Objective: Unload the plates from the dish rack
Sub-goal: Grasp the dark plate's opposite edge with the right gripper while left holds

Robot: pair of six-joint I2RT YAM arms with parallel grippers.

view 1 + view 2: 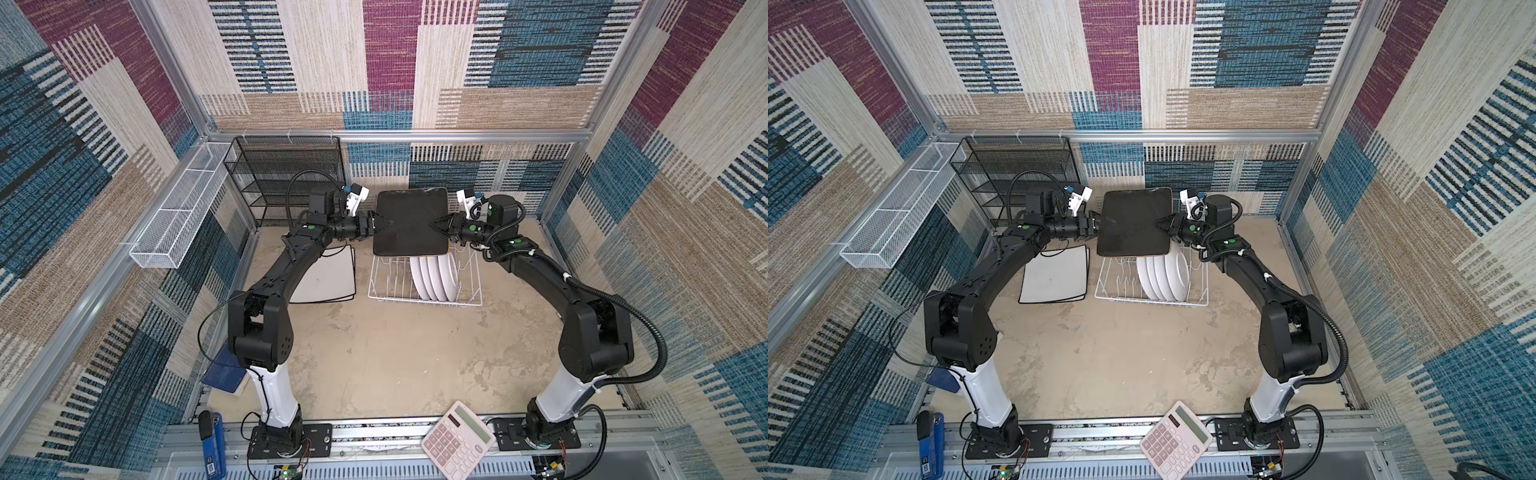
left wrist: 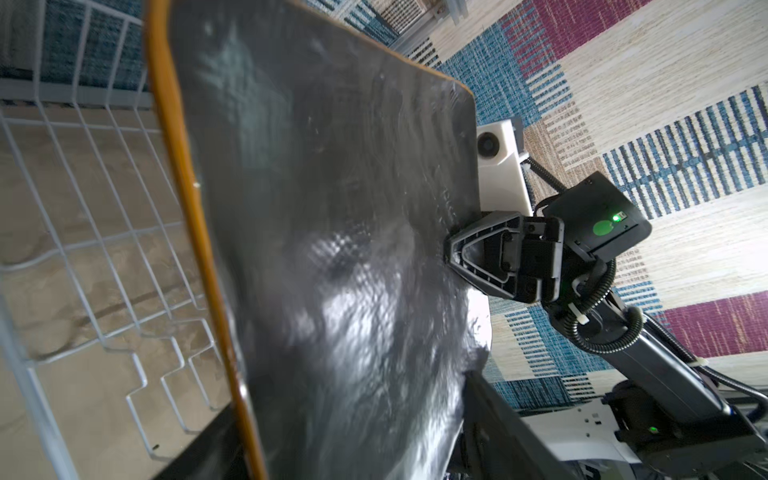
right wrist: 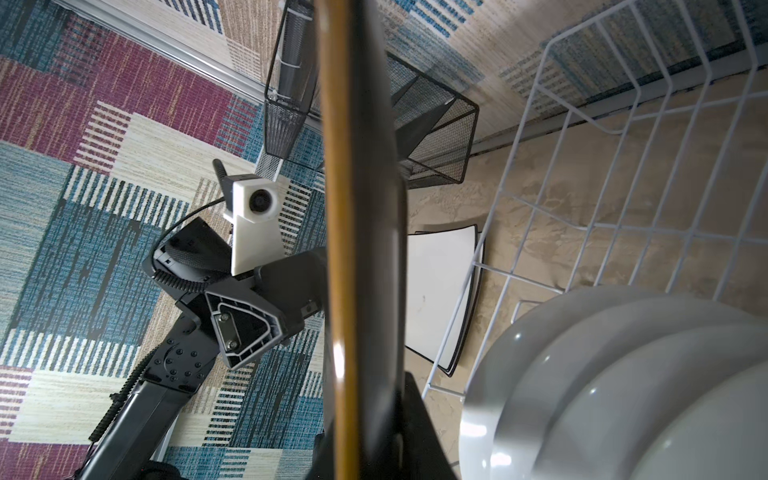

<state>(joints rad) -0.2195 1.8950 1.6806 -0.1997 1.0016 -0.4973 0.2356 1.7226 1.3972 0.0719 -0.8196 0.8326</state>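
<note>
In both top views the black plate (image 1: 409, 224) (image 1: 1133, 222) hung in the air over the 12 o'clock end of the dish rack (image 1: 469, 291) (image 1: 1108, 291), its broad face turned up towards the camera and hiding that end of the wires. The right gripper (image 1: 440, 224) (image 1: 1163, 222) came in from 3 o'clock, and its fingers were clamped tight on the plate's edge; the left wrist view showed it (image 2: 453, 253) biting the dark, glossy face (image 2: 332, 249). The left gripper (image 1: 380, 224) (image 1: 1102, 224) met the opposite edge from 9 o'clock with its jaws set either side of the rim. Only one finger (image 3: 245, 324) showed in the right wrist view, the other lying behind the plate (image 3: 374, 208), but they were still wide open and merely straddled it.

Four round white plates (image 1: 434, 274) (image 1: 1163, 274) (image 3: 623, 374) stood upright on edge in the rack, packed close together towards its 3 o'clock side (their backs plain white from here). At 9 o'clock of the rack, just beside it, two white square plates (image 1: 328, 274) (image 1: 1054, 276) (image 3: 436, 291) with dark rims lay flat and stacked on the table (image 1: 395, 353), partly under the left arm. A black mesh shelf (image 1: 286, 174) stood at 11 o'clock against the back wall, and a calculator (image 1: 457, 440) lay at 6 o'clock.
</note>
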